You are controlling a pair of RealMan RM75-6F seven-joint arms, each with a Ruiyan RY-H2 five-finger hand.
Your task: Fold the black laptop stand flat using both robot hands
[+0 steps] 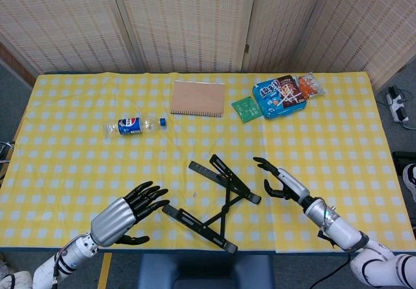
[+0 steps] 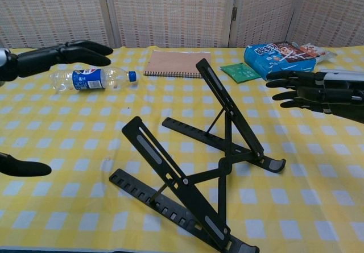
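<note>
The black laptop stand [image 1: 211, 201] [image 2: 199, 168] stands unfolded near the table's front edge, its two slotted arms raised and joined by a crossed brace. My left hand [image 1: 130, 211] [image 2: 54, 57] hovers open just left of the stand, fingers spread toward it, not touching. My right hand [image 1: 281, 181] [image 2: 310, 94] hovers open to the right of the stand's raised arm, a short gap away, fingers spread and empty.
A plastic bottle [image 1: 134, 125] [image 2: 91, 78] lies on the yellow checked cloth at back left. A brown notebook [image 1: 197, 98] [image 2: 176, 63] lies behind the stand. A green packet [image 1: 246, 108] and snack bags [image 1: 281, 95] [image 2: 280, 57] sit at back right.
</note>
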